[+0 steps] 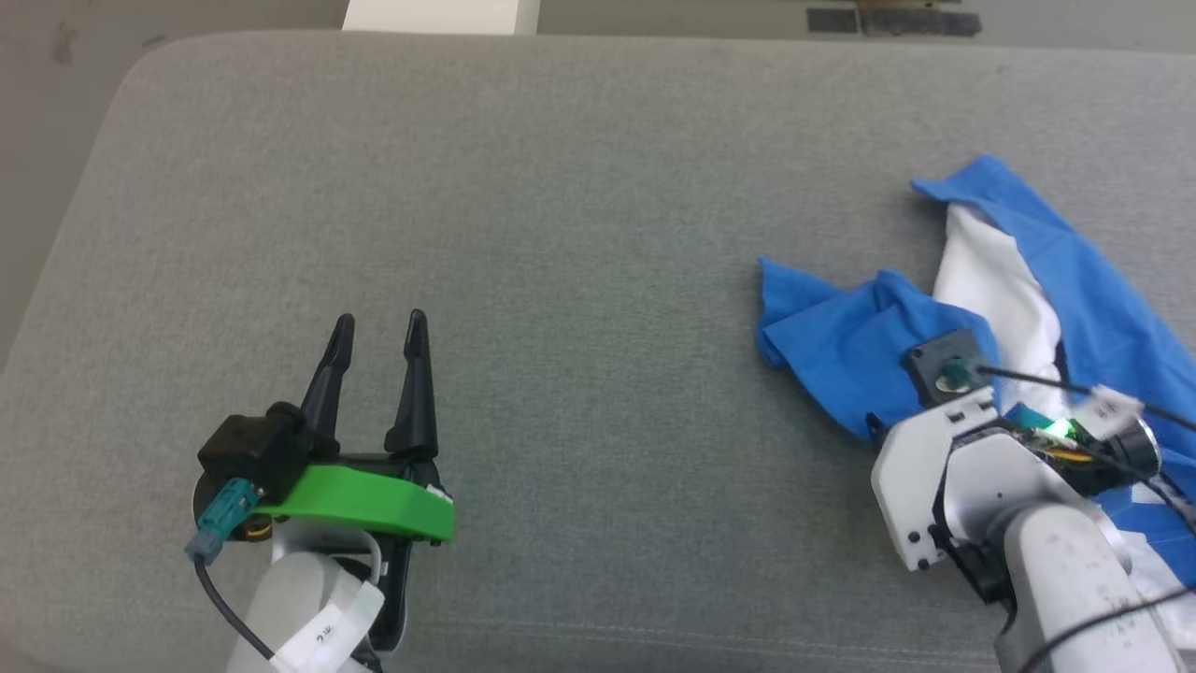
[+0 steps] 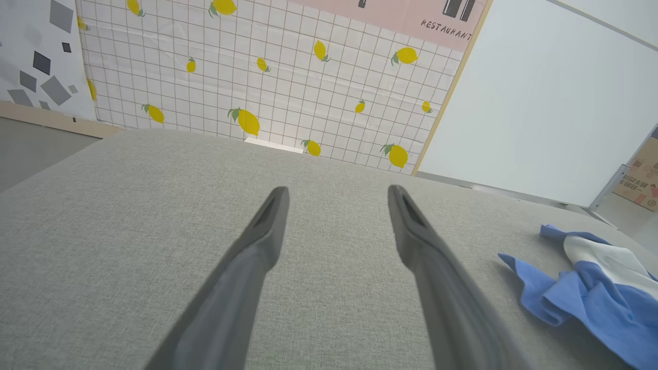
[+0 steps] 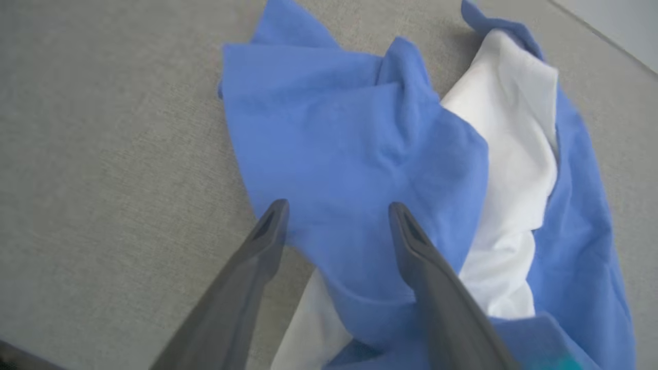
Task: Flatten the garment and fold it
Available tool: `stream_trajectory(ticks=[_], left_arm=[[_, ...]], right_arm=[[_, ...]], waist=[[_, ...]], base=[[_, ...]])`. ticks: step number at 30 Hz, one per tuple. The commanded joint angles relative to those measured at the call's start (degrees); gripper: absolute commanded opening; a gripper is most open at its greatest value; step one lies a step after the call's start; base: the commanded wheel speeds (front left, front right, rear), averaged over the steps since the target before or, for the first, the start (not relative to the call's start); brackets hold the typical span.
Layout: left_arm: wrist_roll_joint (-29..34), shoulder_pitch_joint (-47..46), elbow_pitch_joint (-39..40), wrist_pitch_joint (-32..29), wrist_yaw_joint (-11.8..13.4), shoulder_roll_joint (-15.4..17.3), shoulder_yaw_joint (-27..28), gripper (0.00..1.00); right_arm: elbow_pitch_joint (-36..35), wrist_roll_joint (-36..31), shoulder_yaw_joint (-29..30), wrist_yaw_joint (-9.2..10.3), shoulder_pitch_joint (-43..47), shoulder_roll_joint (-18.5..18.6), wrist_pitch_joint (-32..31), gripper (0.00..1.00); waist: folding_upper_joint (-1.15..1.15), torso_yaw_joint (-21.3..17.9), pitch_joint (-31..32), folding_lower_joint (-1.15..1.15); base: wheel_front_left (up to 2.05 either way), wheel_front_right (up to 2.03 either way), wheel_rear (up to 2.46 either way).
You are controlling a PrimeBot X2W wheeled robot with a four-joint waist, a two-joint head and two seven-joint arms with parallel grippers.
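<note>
Starting nearest the robot, the left pincer [image 1: 378, 322] is seen released, its two dark fingers spread over the grey tabletop [image 1: 561, 187] with nothing between them, well apart from the cloth. The right pincer [image 3: 336, 208] is likewise held wide, poised just above a blue fold, with no fabric pinched.

The garment [image 1: 841, 336] is found bunched on the robot's right side of the tabletop. Blue sleeves are heaped over and around a crumpled strip of white body, and part is cut off by the head view's right edge.

Nothing of the task can be judged done: no part is spread flat and no fold has been made, so flattening and folding are both left. Room for spreading is offered to the left.

Farther off, beyond the far edge, a lemon-patterned wall [image 2: 257, 77], a white panel [image 2: 540, 92] and a cardboard box [image 2: 642, 180] are seen; none is judged to be in the way.
</note>
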State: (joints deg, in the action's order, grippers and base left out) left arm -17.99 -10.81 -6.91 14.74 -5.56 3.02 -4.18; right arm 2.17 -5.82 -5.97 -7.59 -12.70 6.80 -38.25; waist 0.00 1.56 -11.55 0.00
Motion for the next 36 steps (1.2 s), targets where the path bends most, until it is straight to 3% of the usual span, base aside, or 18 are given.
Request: stream_trajectory(ticks=[1,9,10,12,19,25,31,33,36], left_arm=[[-0.9,-1.2,0.1,0.3,0.0,-0.1,-0.3,1.0],[-1.9,-3.1,0.0,0.3,0.2,-0.1,-2.0,1.0],[-2.0,-3.3,0.0,0.3,0.3,-0.1,-2.2,1.0],[-2.2,-3.5,-0.1,0.3,0.4,-0.1,-2.5,1.0],[-2.2,-3.2,-0.7,0.3,0.6,-0.1,-2.9,1.0],[-2.3,-3.0,-0.9,0.3,0.6,-0.1,-2.9,1.0],[-2.8,-3.1,-0.8,0.3,0.8,-0.1,-3.6,1.0],[-2.9,-2.9,-0.8,0.3,0.9,-0.1,-3.8,1.0],[-2.9,-2.6,-0.7,0.3,1.1,-0.1,-3.7,1.0]], right_arm=[[2.2,-0.8,-0.8,0.1,-1.8,0.9,-1.5,1.0],[13.0,1.5,-0.3,0.1,-8.0,0.8,-7.1,1.0],[14.0,2.2,0.2,0.1,-8.3,0.4,-7.3,0.5],[14.7,3.3,0.9,0.1,-8.9,0.0,-6.3,0.0],[13.4,6.7,-0.1,0.1,-12.9,-2.6,4.6,0.0],[13.0,12.0,-13.2,0.1,-19.0,-3.8,11.1,0.0],[17.9,17.6,-24.6,0.1,-21.9,-3.9,9.5,0.0],[19.9,18.9,-25.8,0.1,-22.1,-3.9,9.2,1.0],[20.9,20.9,-25.7,0.1,-22.1,-3.9,10.4,1.0]], waist=[[0.0,2.1,-2.2,0.0],[0.0,5.7,-5.7,0.0],[0.0,6.1,-5.9,0.0],[0.0,6.6,-6.0,0.0],[0.0,7.4,-4.1,0.0],[0.0,7.8,-2.8,0.0],[0.0,8.9,-2.8,0.0],[0.0,9.2,-2.8,0.0],[0.0,8.9,-2.5,0.0]], base=[[0.0,0.0,0.0],[0.0,0.0,0.0],[0.0,0.0,0.0],[0.0,0.0,0.0],[0.0,0.0,0.0],[0.0,0.0,0.0],[0.0,0.0,0.0],[0.0,0.0,0.0],[0.0,0.0,0.0]])
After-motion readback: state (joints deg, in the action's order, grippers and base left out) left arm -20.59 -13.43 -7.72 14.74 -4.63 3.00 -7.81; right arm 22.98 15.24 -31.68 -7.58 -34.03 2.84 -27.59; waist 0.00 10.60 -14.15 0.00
